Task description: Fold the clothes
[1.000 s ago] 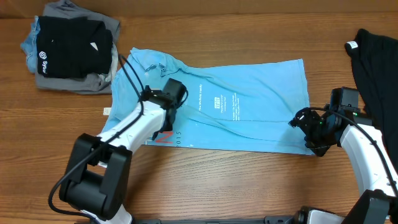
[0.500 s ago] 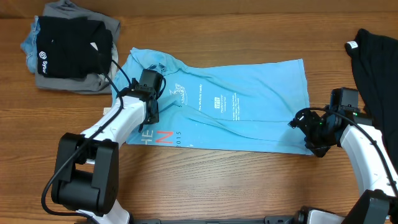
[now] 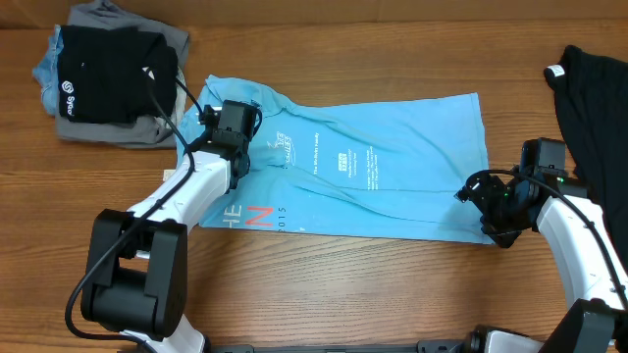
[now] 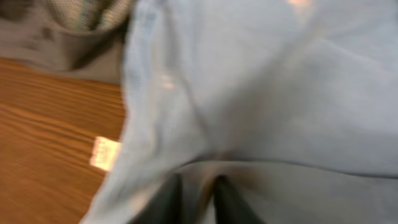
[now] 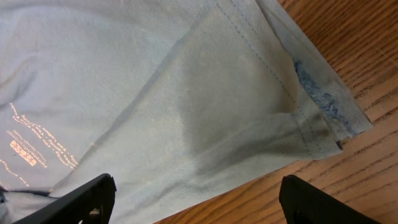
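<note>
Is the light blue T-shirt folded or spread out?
Spread out: the light blue T-shirt lies wide and flat on the table, with creases but no compact fold.

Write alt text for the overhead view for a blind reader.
A light blue T-shirt lies spread on a wooden table, the left gripper at its collar end, the open right gripper at a hem corner. Folded clothes sit top left, a black garment far right.

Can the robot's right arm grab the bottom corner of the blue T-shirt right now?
Probably yes. The right gripper hangs open just above the hemmed corner of the light blue cloth T-shirt. That corner lies flat on the wooden table with nothing on top of it.
</note>
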Robot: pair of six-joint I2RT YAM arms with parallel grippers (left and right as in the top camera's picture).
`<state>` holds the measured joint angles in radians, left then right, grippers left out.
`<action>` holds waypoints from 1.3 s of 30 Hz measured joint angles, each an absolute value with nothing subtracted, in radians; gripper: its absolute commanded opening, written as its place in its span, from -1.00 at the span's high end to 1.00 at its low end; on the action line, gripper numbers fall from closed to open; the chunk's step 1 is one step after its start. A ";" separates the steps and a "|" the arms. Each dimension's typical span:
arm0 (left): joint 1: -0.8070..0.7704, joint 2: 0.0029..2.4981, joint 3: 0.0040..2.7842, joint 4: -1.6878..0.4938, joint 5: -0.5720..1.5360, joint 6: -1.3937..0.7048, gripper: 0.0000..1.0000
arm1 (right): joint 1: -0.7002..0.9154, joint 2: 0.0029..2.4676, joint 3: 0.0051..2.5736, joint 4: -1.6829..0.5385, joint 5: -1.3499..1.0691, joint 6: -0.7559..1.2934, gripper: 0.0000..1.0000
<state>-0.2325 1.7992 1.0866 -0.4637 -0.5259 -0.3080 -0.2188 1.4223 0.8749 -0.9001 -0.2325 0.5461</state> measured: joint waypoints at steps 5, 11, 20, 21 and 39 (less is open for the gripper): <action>-0.221 1.799 1.088 -0.501 -0.585 -0.334 -0.99 | -0.219 1.422 0.875 -0.901 -0.233 0.546 -0.78; -0.221 1.797 1.138 -0.685 -0.602 -0.384 -1.00 | -0.204 1.422 0.875 -0.906 -0.233 0.546 -0.78; -0.221 1.740 1.230 -0.903 -0.355 -0.469 -1.00 | -0.116 1.423 0.875 -0.896 -0.237 0.558 -0.97; -0.221 1.740 1.229 -0.907 -0.321 -0.472 -1.00 | -0.110 1.426 0.875 -0.896 -0.231 0.564 -0.98; -0.221 1.740 1.084 -0.899 -0.149 -0.481 -1.00 | -0.245 1.563 0.875 -0.829 -0.099 0.620 -1.00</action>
<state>-0.2207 1.7405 1.0840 -0.8993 -0.1493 -0.4808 -0.2451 1.5635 0.8749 -0.8288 -0.0986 0.6201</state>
